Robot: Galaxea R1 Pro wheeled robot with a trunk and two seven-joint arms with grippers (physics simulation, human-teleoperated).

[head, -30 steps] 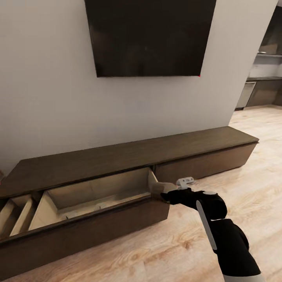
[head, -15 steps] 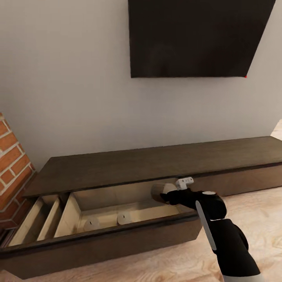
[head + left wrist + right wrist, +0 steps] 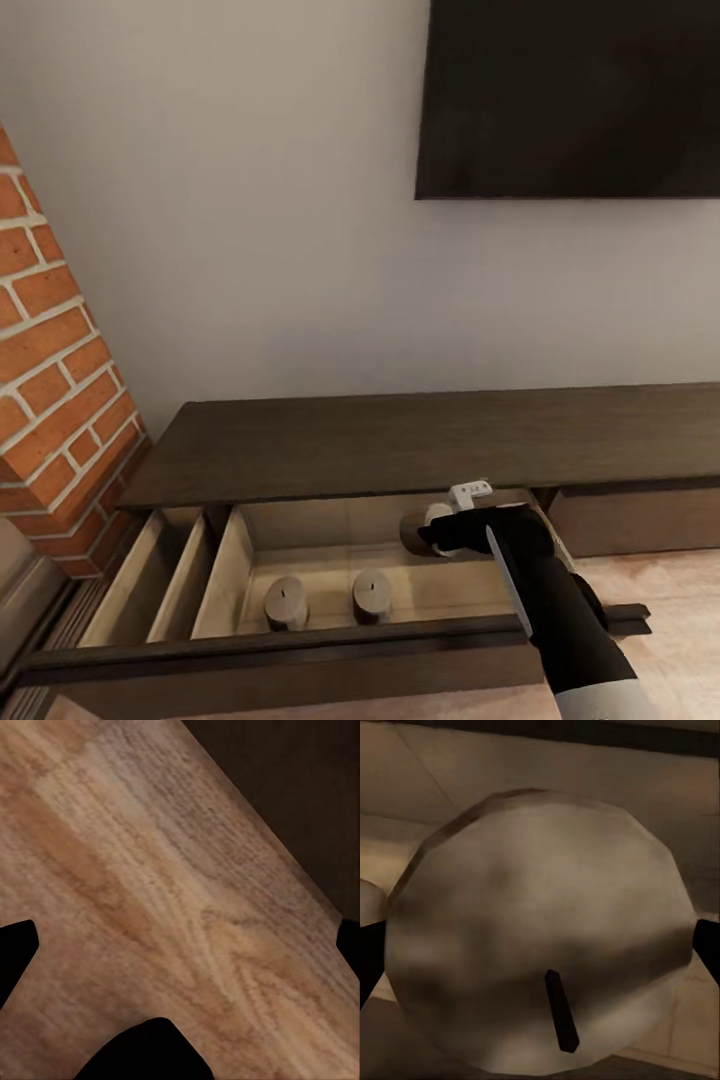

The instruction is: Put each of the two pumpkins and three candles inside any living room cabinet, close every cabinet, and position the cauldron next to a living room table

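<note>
A candle sits clenched between the fingers of the right gripper, held above the right end of the open drawer of the cabinet. Close up, its tan face shows a dark wick. Two more candles stand side by side on the drawer floor near its front edge. The left gripper hangs over wooden floor, jaws apart.

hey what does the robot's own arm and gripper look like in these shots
In the head view the right arm is glossy black with rounded segments, a thin white stripe along the forearm and a white shell at the lower end. A small white block with dark holes sits on top by the wrist. The right gripper is black. In the wrist views the fingertips appear as plain black shapes at the frame edges.
</note>
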